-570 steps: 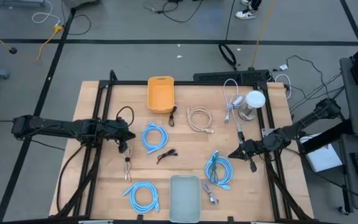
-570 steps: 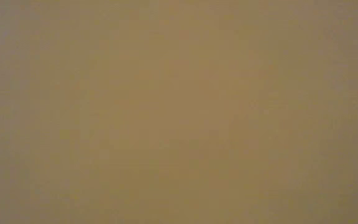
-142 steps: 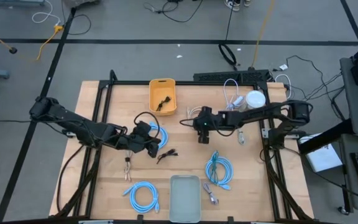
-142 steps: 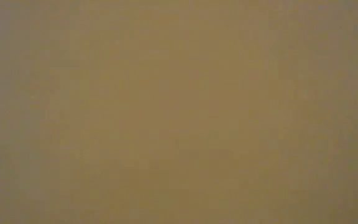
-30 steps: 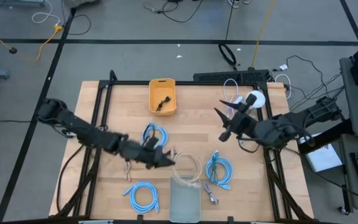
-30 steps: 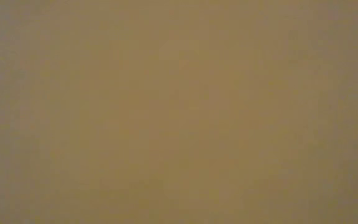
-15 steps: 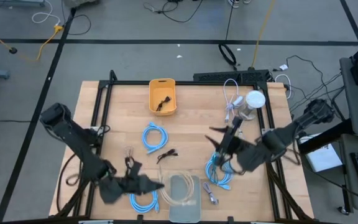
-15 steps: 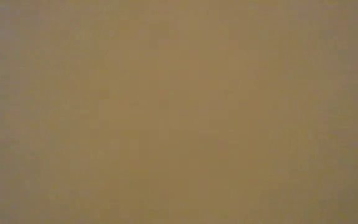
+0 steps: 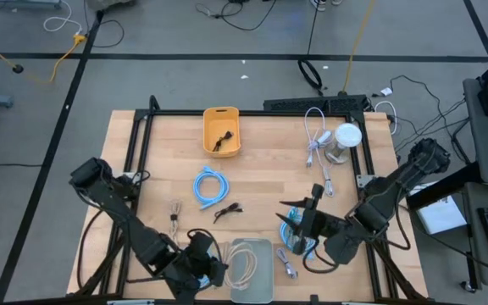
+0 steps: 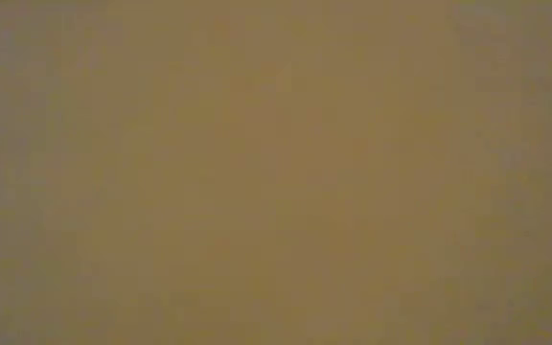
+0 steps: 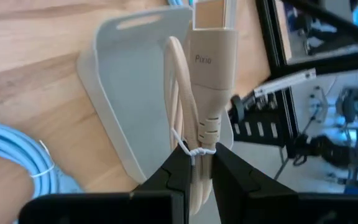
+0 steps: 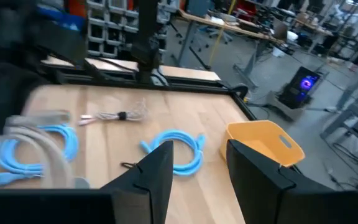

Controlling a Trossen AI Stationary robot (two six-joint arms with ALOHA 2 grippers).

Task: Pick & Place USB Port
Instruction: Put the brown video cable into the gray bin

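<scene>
Item: beige cable (image 11: pixel 194 124), coiled, with a flat USB plug (image 11: pixel 214 14) on a moulded boot. Held in the left gripper (image 11: pixel 194 167), whose jaws are nearly closed, pinching the bundle where a thin tie binds the loops; gripping at the tie keeps the coil together instead of letting it unspool. In the high view the left gripper (image 9: pixel 200 264) sits at the near edge of the bench (image 9: pixel 261 191) with the coil (image 9: pixel 240 264) hanging over the pale grey tray (image 9: pixel 265 271), so the cable appears positioned for release there. Whether it touches the tray floor cannot be told.

Item: grey tray (image 11: pixel 120 93). Near edge of bench, centre; likely the drop point for cables of this kind.

Item: orange bin (image 9: pixel 221 130). Far side of bench, holding a small black cable (image 9: pixel 220 141).

Item: right gripper (image 9: pixel 309 222). Over the blue cable (image 9: pixel 297 230) to the right of the tray, jaws partly open and empty, probably lining up for the next pick.

Item: further blue cable (image 9: pixel 210 186), mid-bench, untouched.

Low view: shows nothing usable.
</scene>
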